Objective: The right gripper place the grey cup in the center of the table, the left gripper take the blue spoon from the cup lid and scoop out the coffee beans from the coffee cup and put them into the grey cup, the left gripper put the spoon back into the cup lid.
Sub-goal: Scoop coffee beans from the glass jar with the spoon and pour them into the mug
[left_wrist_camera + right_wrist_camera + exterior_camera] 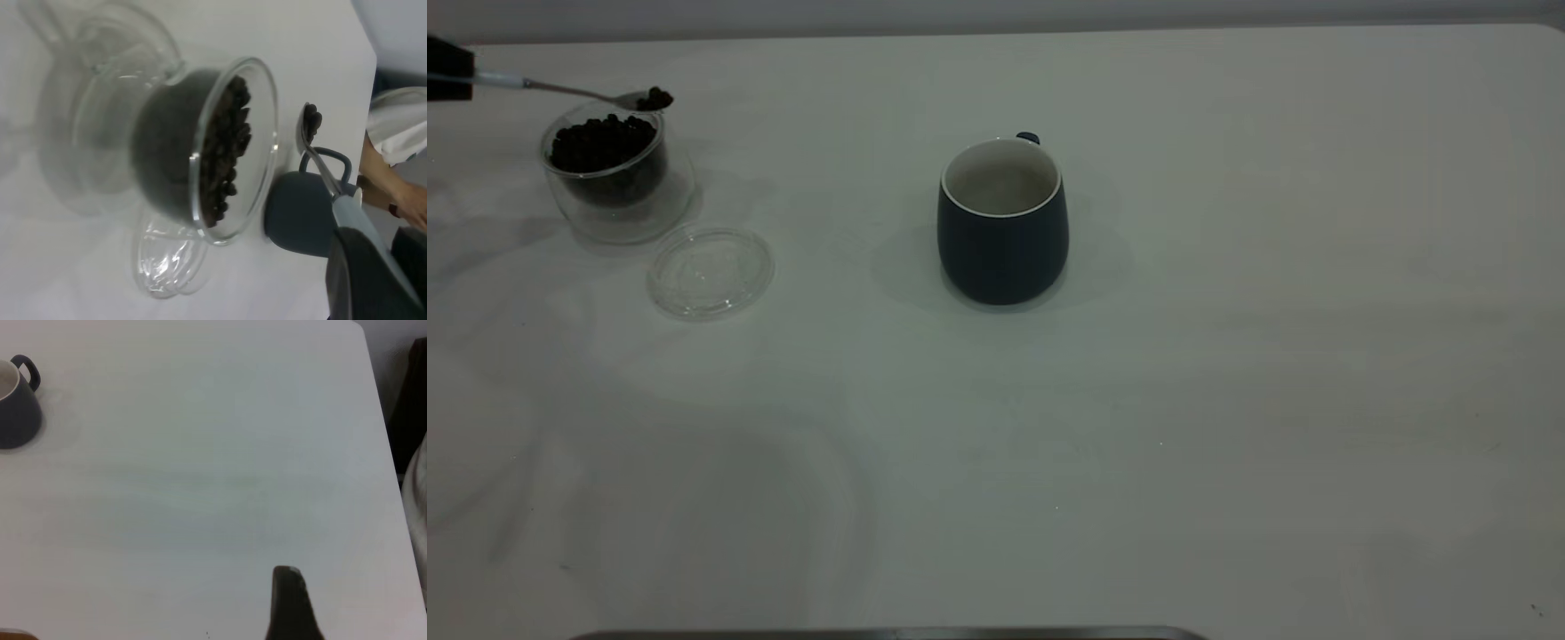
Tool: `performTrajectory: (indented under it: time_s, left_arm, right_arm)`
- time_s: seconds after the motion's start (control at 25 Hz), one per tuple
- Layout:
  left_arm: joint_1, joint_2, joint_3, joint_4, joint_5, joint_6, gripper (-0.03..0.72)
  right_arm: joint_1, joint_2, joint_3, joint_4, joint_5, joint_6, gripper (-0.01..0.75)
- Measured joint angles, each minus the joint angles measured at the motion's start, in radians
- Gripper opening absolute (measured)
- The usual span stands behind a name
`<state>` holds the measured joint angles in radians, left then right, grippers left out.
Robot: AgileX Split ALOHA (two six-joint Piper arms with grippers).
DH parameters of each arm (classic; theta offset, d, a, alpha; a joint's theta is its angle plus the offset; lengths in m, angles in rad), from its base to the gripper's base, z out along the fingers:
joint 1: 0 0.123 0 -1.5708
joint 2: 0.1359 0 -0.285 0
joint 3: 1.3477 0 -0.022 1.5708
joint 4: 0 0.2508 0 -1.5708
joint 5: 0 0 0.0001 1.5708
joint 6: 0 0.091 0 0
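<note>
My left gripper [445,69] at the far left edge is shut on the blue spoon [560,89] by its pale handle. The spoon's bowl holds a few coffee beans [656,98] just above the far rim of the coffee cup [614,173], which is full of beans. The clear cup lid [710,271] lies empty on the table in front of the cup. The grey cup [1003,222] stands upright at the table's centre, empty. The left wrist view shows the spoon [320,163], its beans [311,121], the coffee cup [227,147] and the grey cup [300,210]. My right gripper [288,607] hovers over bare table, away from the grey cup [15,403].
The off-white table [1227,400] stretches wide to the right and front of the grey cup. A person's arm [393,193] shows beyond the table's edge in the left wrist view.
</note>
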<state>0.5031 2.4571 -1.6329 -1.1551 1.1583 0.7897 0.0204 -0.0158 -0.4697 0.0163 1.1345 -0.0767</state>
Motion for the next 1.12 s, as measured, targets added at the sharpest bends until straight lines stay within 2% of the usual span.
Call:
performTrajectory:
  time_s: [0.84,1.12]
  left_arm:
    - [-0.319,-0.003,0.000,-0.083,0.001,-0.002,0.132]
    - [-0.387,-0.003,0.000,-0.123,0.001,-0.002,0.132]
  right_arm:
    - [0.000,0.000,0.000,0.000,0.000,0.000,0.459]
    - [0.000,0.000,0.000,0.000,0.000,0.000,0.459]
